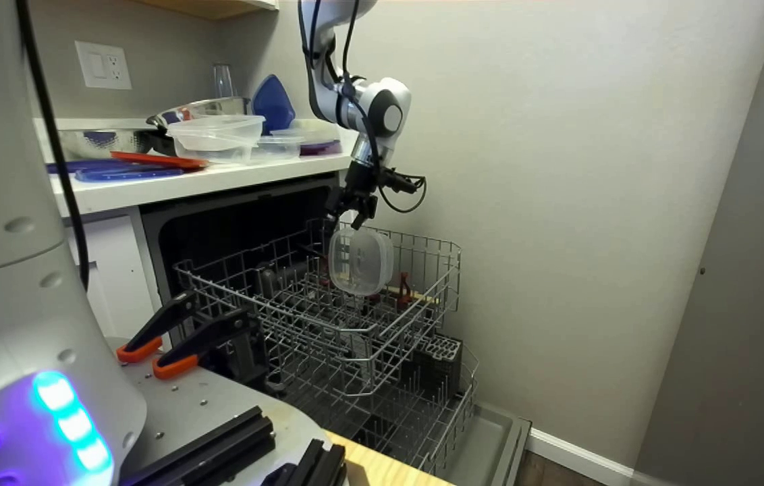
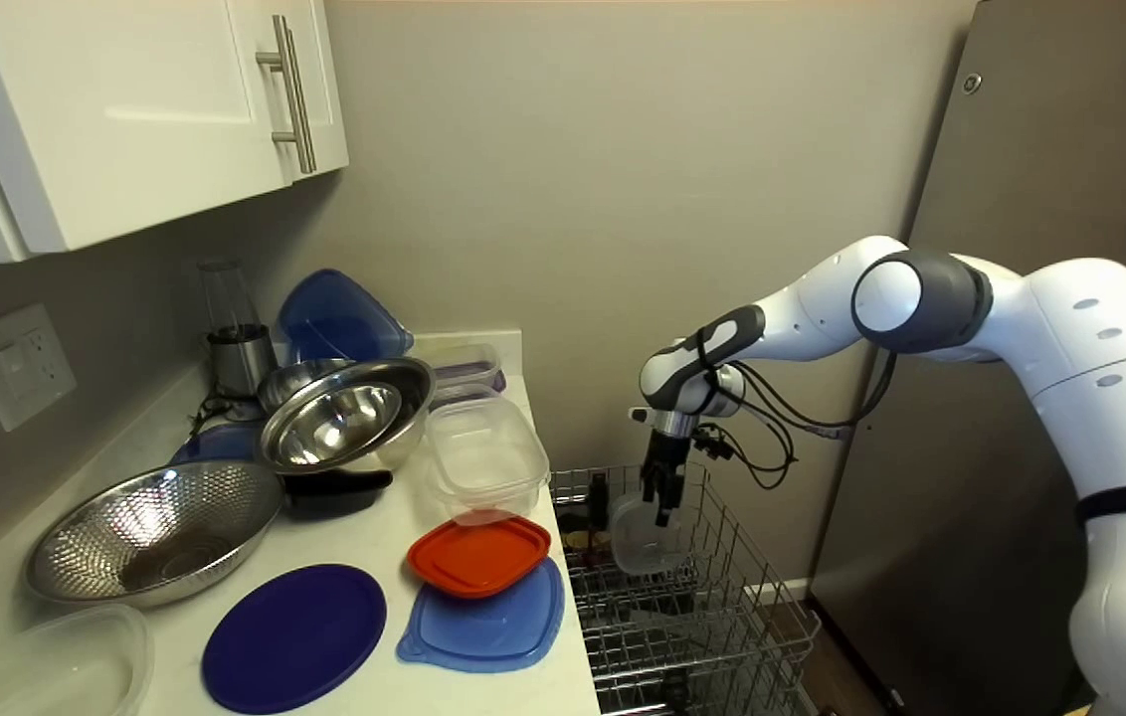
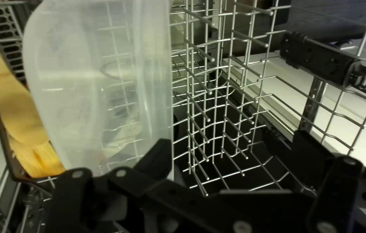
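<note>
My gripper (image 1: 345, 221) points down over the upper dishwasher rack (image 1: 453, 270); it also shows in an exterior view (image 2: 656, 505). In the wrist view its two black fingers (image 3: 233, 152) stand wide apart. A clear plastic container (image 1: 360, 262) stands on its side in the rack, just below the gripper; it also shows in an exterior view (image 2: 645, 537). In the wrist view the container (image 3: 99, 84) is on the left, its straight edge beside the left finger. I cannot tell whether that finger touches it. Rack tines show between the fingers.
A wooden utensil (image 3: 18, 110) lies in the rack. The lower rack (image 1: 449, 432) is pulled out too. The counter (image 2: 424, 686) beside the rack holds clear containers (image 2: 485, 452), a red lid (image 2: 479, 555), blue lids (image 2: 294, 638), metal bowls (image 2: 349, 413) and a colander (image 2: 155, 532).
</note>
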